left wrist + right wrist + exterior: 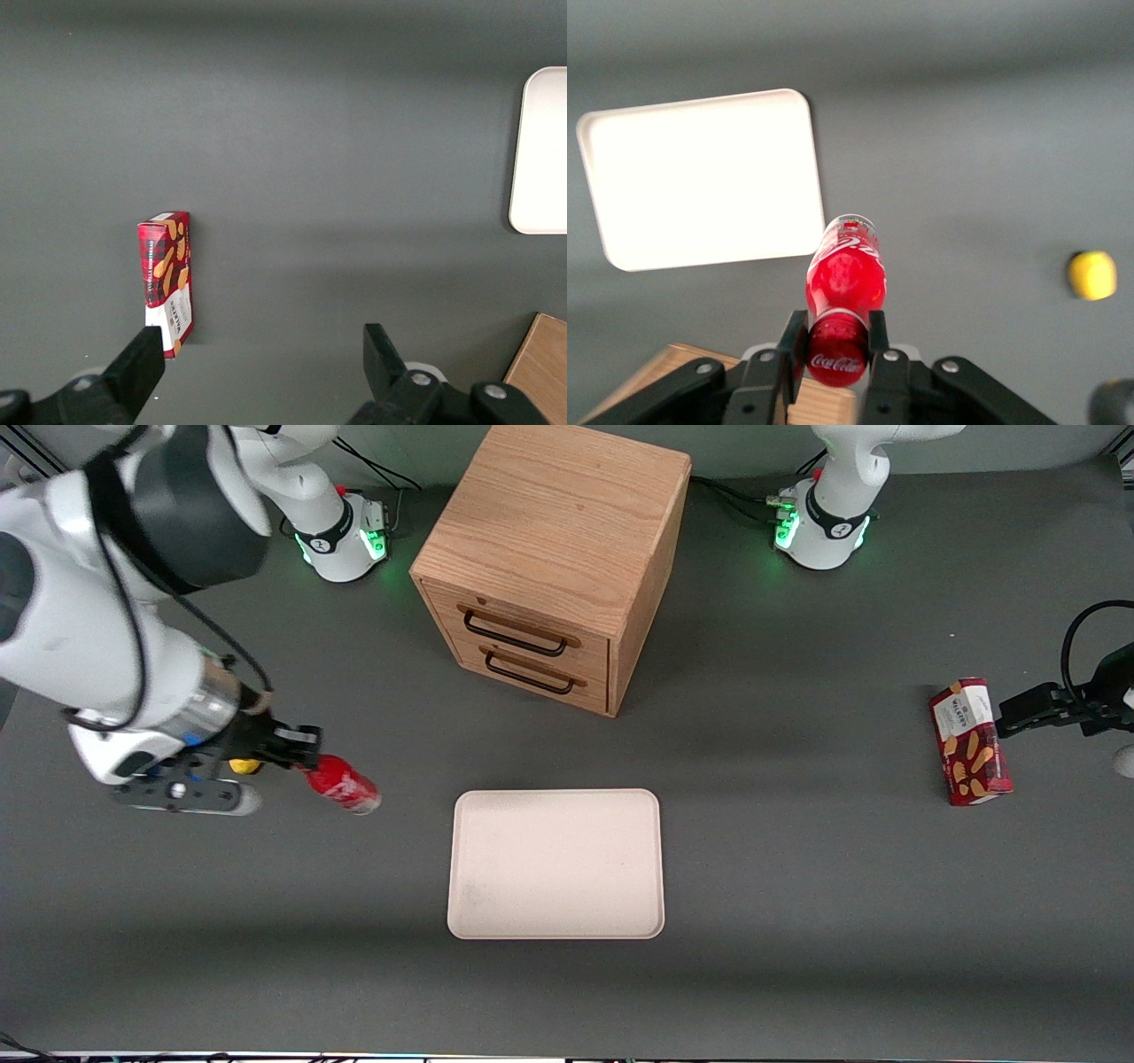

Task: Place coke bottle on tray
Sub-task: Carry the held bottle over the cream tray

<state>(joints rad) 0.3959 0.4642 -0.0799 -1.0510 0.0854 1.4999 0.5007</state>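
Closest to the front camera lies the tray (555, 864), bare. Toward the working arm's end from the tray, the gripper (834, 341) pinches the coke bottle (341, 784) at its capped neck with 2 fingers, base pointing down, off the table. Glossy and rigid, it looks light (likely slippery); that neck hold could let it swing

We are seeing the glossy red bottle (341, 784) hanging upright off the table, its cap clamped in the gripper (297, 757), silvery base pointing down. The cream tray (555, 864) is lying flat nearby, toward the parked arm's end.
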